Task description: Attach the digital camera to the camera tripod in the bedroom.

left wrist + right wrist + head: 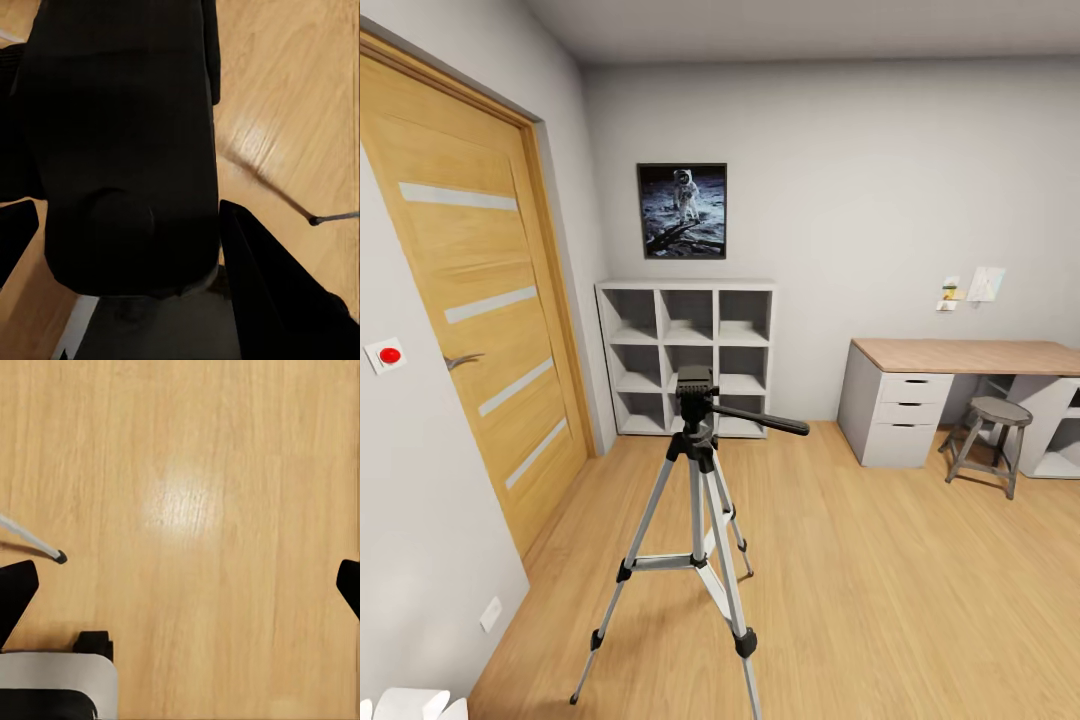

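Three silver legs carry the camera tripod (698, 500) on the wood floor (920, 600), central in the head view, pan handle pointing to 3 o'clock. Left gripper (120, 247) pinches the digital camera (124, 142) (a black box between its fingers). Right gripper (180, 589) hangs spread over bare floor, one tripod foot near. Beyond stand white cube shelves (688, 355), a poster (682, 210), a door (480, 330) at 9 o'clock, and a bench (960, 356) with stool (990, 440) at 3 o'clock.

floor (920, 600): pale wood planks, smooth, slight sheen
camera tripod (698, 520): silver metal legs, matt black joints
door (480, 330): grained wood
desk (970, 355): wood top, white drawers
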